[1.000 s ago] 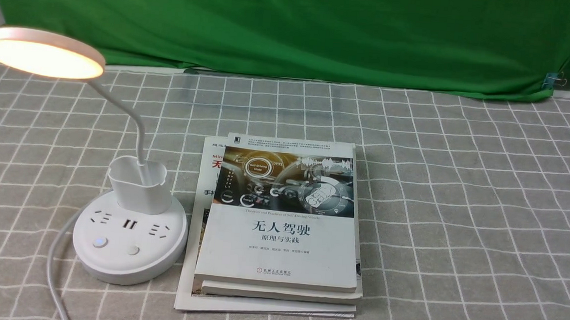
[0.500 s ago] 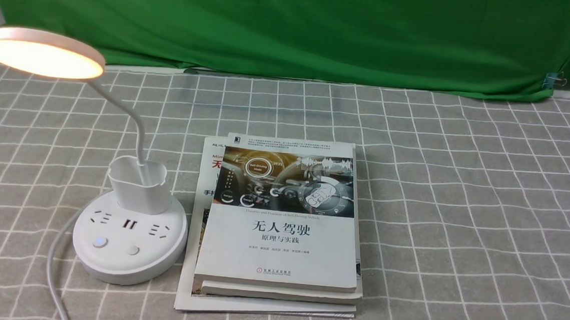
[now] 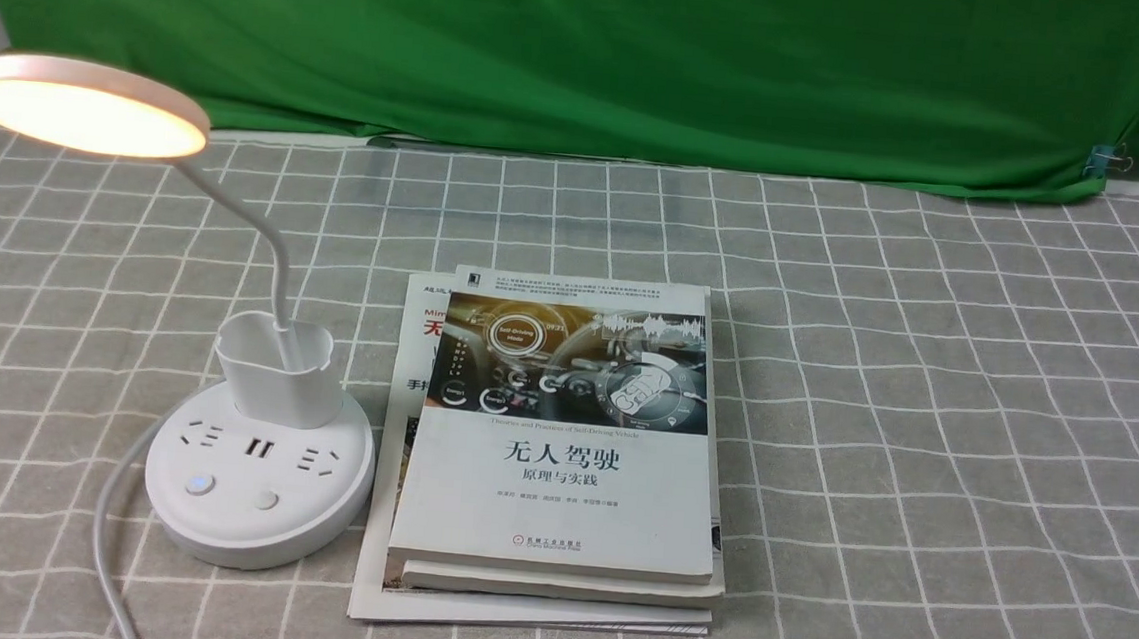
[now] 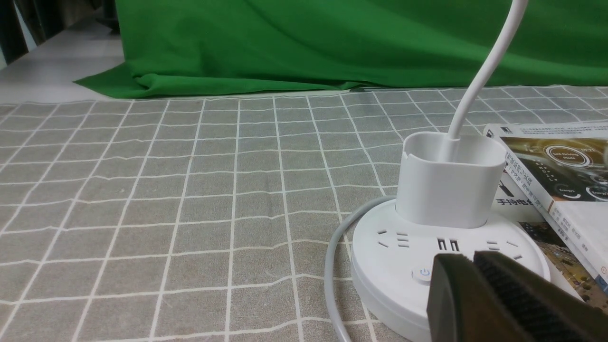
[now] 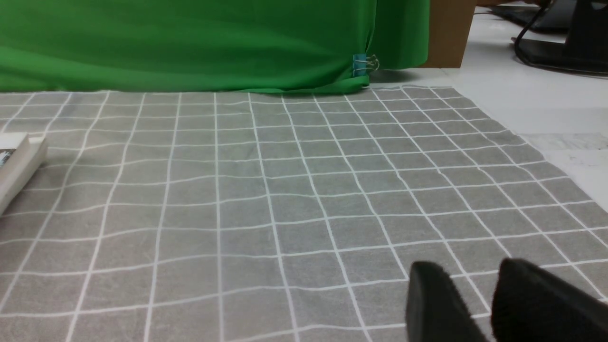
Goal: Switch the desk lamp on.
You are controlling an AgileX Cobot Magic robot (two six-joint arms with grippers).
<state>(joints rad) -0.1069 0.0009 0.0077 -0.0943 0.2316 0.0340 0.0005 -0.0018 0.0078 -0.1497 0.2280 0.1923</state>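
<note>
The desk lamp (image 3: 259, 458) stands on the near left part of the tablecloth (image 3: 924, 404), its round white base resting flat on the grey, white-gridded fabric. The flat disc head (image 3: 83, 107) is raised high at the far left and glows warm white, so the lamp is lit. A thin neck (image 3: 264, 238) curves from the head down into the small white cup (image 3: 280, 369), which sits upright on the far half of the base. On the base top lie socket slots and, nearer the viewer, two round buttons (image 3: 200, 483); the left one shows a faint blue mark. A pale cable (image 3: 108, 538) leaves the base on its left side and runs toward the near edge. Just right of the base, almost touching it, lies a stack of books (image 3: 561, 439), the top cover white with a dashboard picture. Behind the cloth hangs a green backdrop (image 3: 588, 50), pinned at the far right by a small clip (image 3: 1107, 160). The left gripper (image 4: 475, 266) hovers well above the table, in front of the base and to its left, jaws clenched together with nothing between them; only a dark corner of it shows in the front view. The right gripper (image 5: 475, 294) sits well above bare cloth on the right, well apart from the lamp, its two fingers slightly parted and grasping nothing.
</note>
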